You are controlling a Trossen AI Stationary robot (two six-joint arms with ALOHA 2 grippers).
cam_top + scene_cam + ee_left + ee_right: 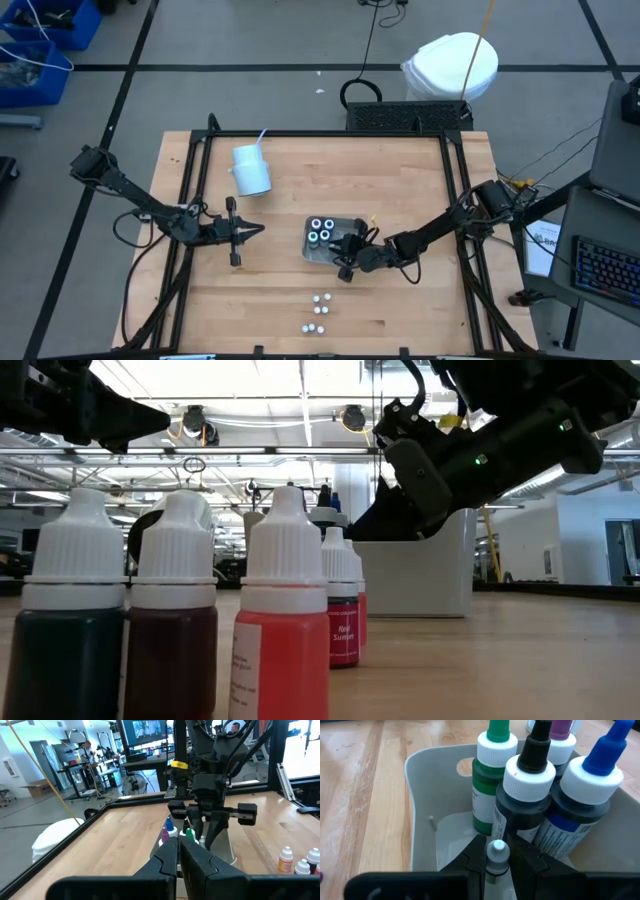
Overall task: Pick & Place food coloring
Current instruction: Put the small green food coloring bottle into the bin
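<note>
Held: my right gripper (497, 857) pinches a small bottle (497, 856) over the tray (420, 795), beside four larger bottles (527, 795).
Handling: probably light, stiff, slick; I grip under the cap.
Left gripper (243, 231): pressed together, idle.
Loose bottles (318, 312): near front edge.

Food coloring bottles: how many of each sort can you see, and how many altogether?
Larger bottles in the grey tray: 4
Small bottles loose on the table: 7
Small bottle held in the right gripper: 1
Total: 12
</note>
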